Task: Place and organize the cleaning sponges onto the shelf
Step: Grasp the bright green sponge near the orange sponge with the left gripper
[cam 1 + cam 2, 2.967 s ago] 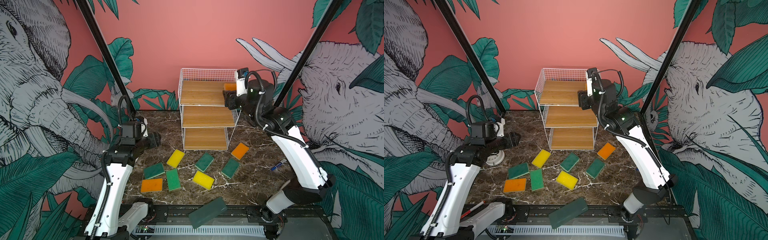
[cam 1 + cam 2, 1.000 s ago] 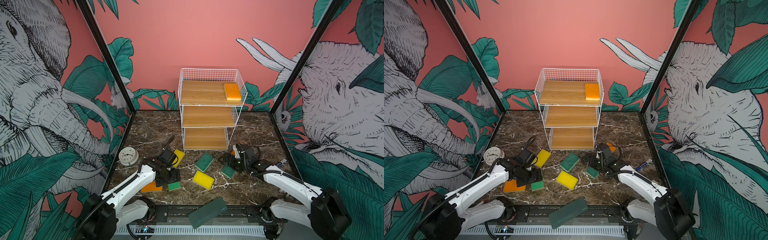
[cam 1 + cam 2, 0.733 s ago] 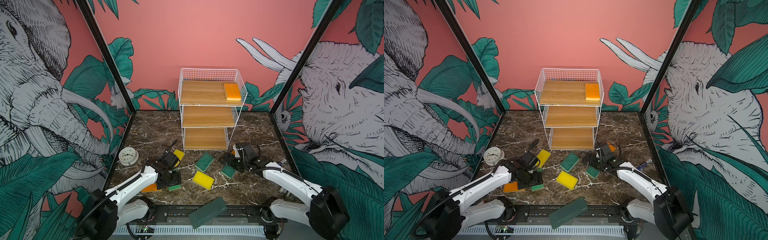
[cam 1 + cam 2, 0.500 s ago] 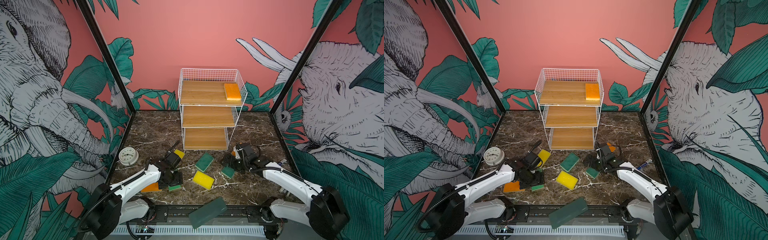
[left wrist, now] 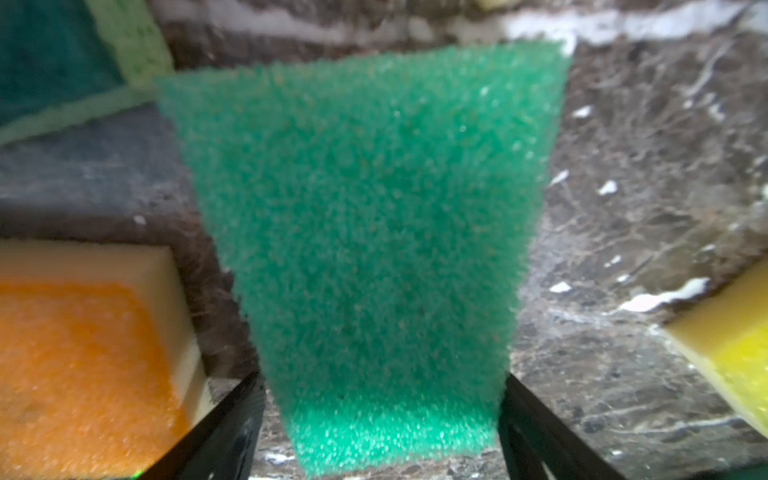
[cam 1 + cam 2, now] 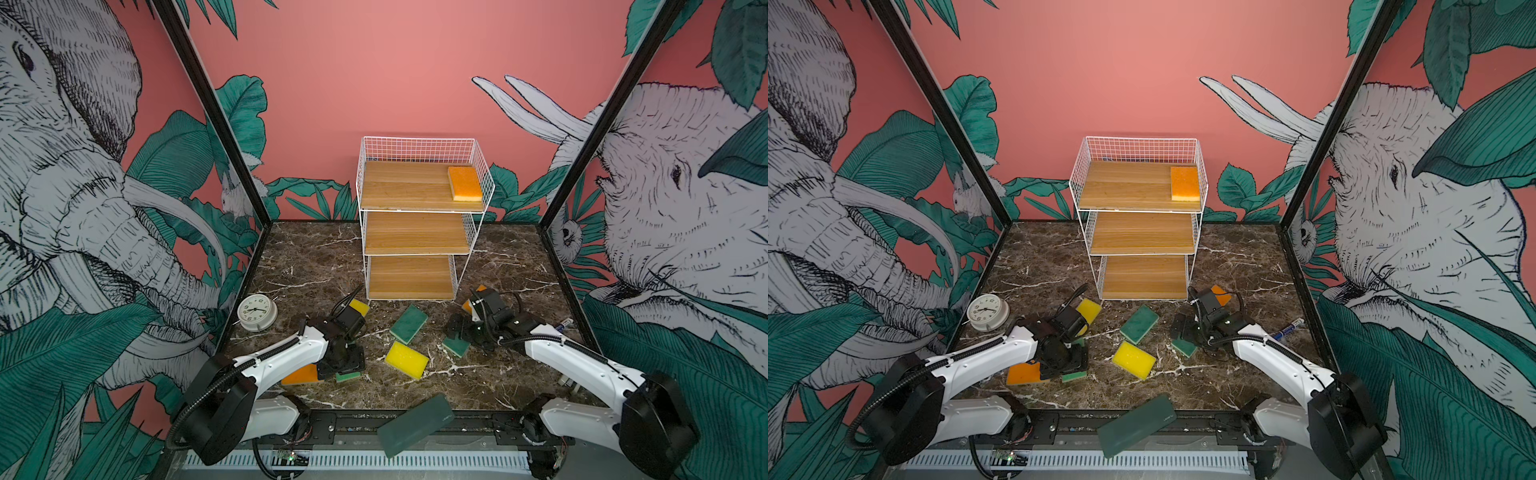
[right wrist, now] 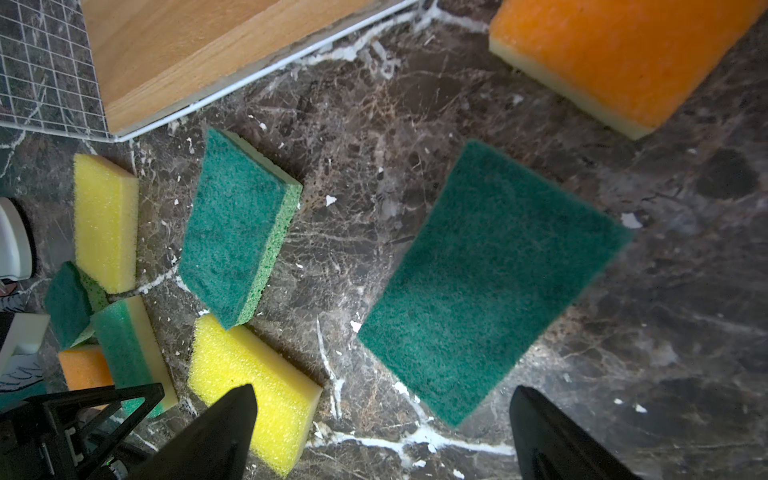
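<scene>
Reaching low over the marble tabletop (image 6: 316, 266), both arms lay stretched fwd. Left gripper (image 5: 382, 382) had jaws wide, straddling a light-green foam sponge (image 5: 365, 216) lengthwise, no squeeze visible. Right gripper (image 7: 382, 399) gaped over a dark-green scouring sponge (image 7: 490, 282) lying skewed to it. White wire shelf w/ wooden boards (image 6: 415, 237): one orange sponge (image 6: 464, 183) on top board, long axis front-to-back. Yellow foam sponge (image 6: 406, 360) lay loose out front.

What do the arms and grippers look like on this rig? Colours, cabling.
The left arm and right arm have glossy white link shells, round black joint housings and black corrugated cable alongside. The left gripper and right gripper are matte black with tapered, pointed fingers. No markings legible.
</scene>
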Tool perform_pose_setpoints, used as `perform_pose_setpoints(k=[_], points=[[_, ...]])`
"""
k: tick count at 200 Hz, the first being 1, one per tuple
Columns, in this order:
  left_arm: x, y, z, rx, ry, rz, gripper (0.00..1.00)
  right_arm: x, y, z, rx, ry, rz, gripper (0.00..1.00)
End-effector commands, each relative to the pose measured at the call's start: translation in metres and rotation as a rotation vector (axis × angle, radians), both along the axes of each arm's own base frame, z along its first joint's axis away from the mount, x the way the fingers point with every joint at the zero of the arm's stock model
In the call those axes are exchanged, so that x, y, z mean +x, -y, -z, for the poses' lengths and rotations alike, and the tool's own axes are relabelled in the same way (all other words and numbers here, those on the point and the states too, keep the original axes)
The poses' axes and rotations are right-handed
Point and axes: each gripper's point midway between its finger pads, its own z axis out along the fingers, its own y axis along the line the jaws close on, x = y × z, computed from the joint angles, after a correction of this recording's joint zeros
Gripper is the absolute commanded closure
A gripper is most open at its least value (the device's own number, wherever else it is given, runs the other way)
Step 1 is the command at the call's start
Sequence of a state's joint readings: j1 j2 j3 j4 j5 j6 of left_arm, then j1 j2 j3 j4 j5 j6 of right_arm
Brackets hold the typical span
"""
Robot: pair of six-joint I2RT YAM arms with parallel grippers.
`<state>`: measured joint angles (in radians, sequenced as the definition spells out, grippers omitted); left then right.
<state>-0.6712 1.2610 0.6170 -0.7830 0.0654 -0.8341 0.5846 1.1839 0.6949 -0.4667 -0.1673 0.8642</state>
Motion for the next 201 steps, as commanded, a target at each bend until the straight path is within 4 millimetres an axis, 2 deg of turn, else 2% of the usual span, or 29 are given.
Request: perform_pose_setpoints(k=[1,43,78,97,123,144,201], points=[[-0.003,-0.007,0.001,0.059,-0.002,0.009,0.14,0.003,0.002,-0.006,-0.02,0.017,0.015,0.03],[-0.008,-0.007,0.008,0.101,-0.024,0.052,0.21,0.003,0.002,-0.008,-0.021,0.019,0.01,0.03],[-0.005,-0.01,0.007,0.106,0.009,0.061,0.34,0.004,0.003,-0.01,-0.024,0.028,0.012,0.03],[-0.003,-0.008,0.0,0.087,0.031,0.078,0.4,0.004,0.003,-0.009,-0.024,0.029,0.009,0.03],[-0.002,-0.015,-0.028,0.121,0.049,0.148,0.37,0.005,0.002,-0.011,-0.027,0.034,0.004,0.03],[0.0,-0.021,-0.061,0.149,0.075,0.204,0.36,0.008,0.0,-0.013,-0.028,0.036,-0.006,0.03],[0.009,-0.017,-0.145,0.065,0.226,0.237,0.39,0.012,-0.007,-0.016,-0.008,0.043,-0.029,0.03]])
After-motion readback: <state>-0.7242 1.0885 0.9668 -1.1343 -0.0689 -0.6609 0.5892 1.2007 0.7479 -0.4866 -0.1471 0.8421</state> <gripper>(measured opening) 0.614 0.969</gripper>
